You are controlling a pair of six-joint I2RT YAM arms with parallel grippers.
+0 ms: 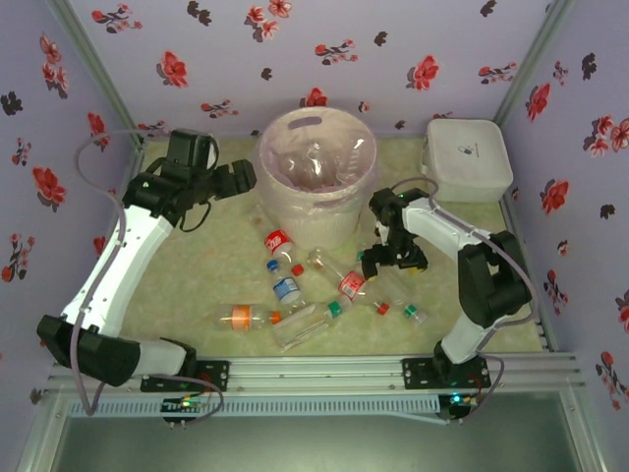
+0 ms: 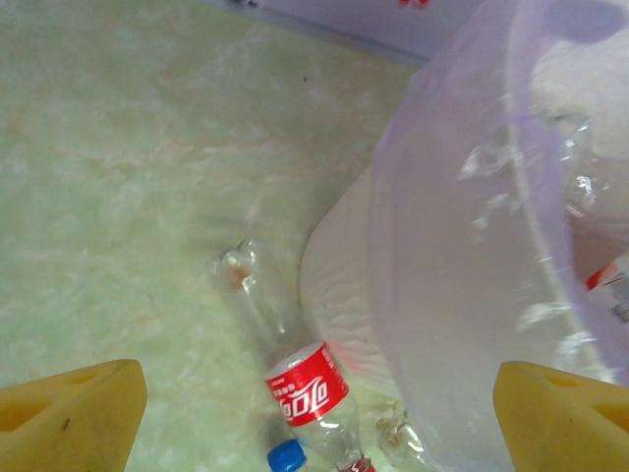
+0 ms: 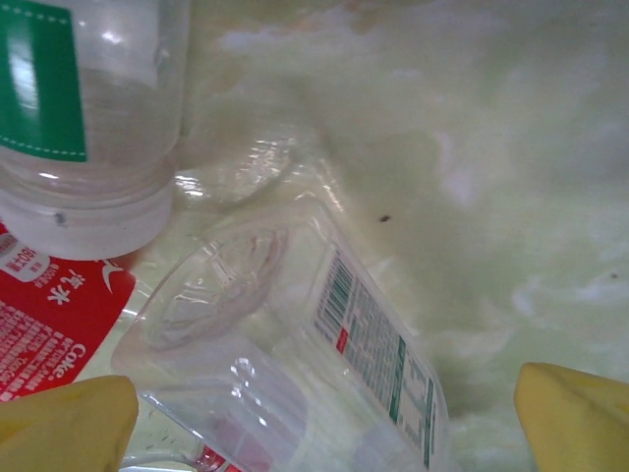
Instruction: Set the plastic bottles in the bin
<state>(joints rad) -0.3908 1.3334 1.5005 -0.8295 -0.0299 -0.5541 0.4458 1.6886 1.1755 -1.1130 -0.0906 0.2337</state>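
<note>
Beneath the left gripper (image 1: 241,177), whose fingers (image 2: 69,413) stand spread and empty, a red-labelled Coca-Cola bottle (image 2: 307,391) lies just beside the bin (image 2: 442,275), which is on its right. The right gripper (image 1: 395,260) is also spread, with a clear bottle (image 3: 324,344) lying on the table between its fingertips.

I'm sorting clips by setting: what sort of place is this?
Probably a robot test booth: floral walls boxing in a table, left arm and right arm bolted to a metal rail.
</note>
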